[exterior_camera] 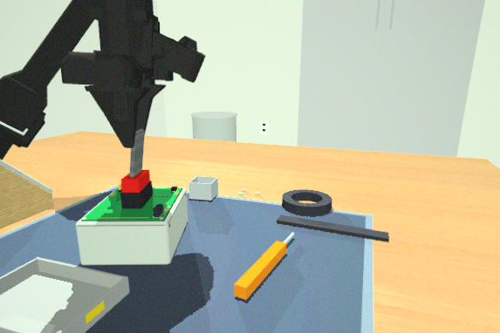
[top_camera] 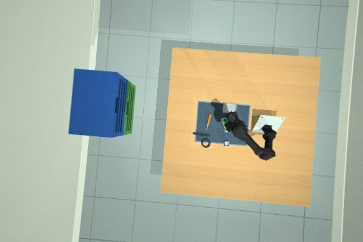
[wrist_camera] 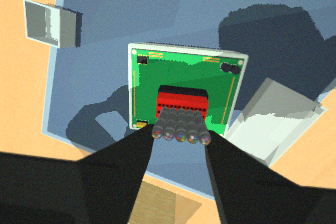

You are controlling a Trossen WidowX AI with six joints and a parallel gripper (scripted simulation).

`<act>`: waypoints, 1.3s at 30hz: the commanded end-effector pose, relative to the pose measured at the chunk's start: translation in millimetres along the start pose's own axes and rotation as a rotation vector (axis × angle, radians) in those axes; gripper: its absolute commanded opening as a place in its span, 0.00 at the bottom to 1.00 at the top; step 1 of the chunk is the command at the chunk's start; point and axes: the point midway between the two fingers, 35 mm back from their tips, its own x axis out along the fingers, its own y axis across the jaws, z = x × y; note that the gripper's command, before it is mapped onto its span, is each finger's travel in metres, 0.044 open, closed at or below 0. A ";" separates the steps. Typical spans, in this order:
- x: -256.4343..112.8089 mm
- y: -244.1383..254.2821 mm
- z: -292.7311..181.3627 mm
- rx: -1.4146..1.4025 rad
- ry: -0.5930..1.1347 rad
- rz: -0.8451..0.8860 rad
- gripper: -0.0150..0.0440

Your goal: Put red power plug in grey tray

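The worktop [top_camera: 184,171] [exterior_camera: 446,261] [wrist_camera: 15,100] lies beneath the pincer [top_camera: 230,121] [exterior_camera: 136,141] [wrist_camera: 181,134], with the mat [top_camera: 203,109] [exterior_camera: 332,296] [wrist_camera: 95,60] between. The grey tray [top_camera: 231,108] [exterior_camera: 114,283] [wrist_camera: 255,130] sits off to the pincer's right in the wrist view, well below its tips. Under the pincer is the board [exterior_camera: 114,214] [wrist_camera: 147,100], bearing the black socket [exterior_camera: 132,200] [wrist_camera: 182,91]. The red plug [exterior_camera: 133,184] [wrist_camera: 177,100] is seated there, just below the tips, its long axis running from one finger's side to the other's. The pincer is clamped on its grey leads [exterior_camera: 136,157] [wrist_camera: 180,125], not on its body. The next move probably calls for gentle rocking with light lift; a hard upward pull could slip off or strain the leads.
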 end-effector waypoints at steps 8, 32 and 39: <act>-20.1 -2.4 -1.1 0.011 -0.034 -0.003 0.25; 6.4 -2.4 -0.1 0.010 -0.035 -0.003 0.68; 16.4 -2.4 0.3 0.010 -0.035 -0.002 0.68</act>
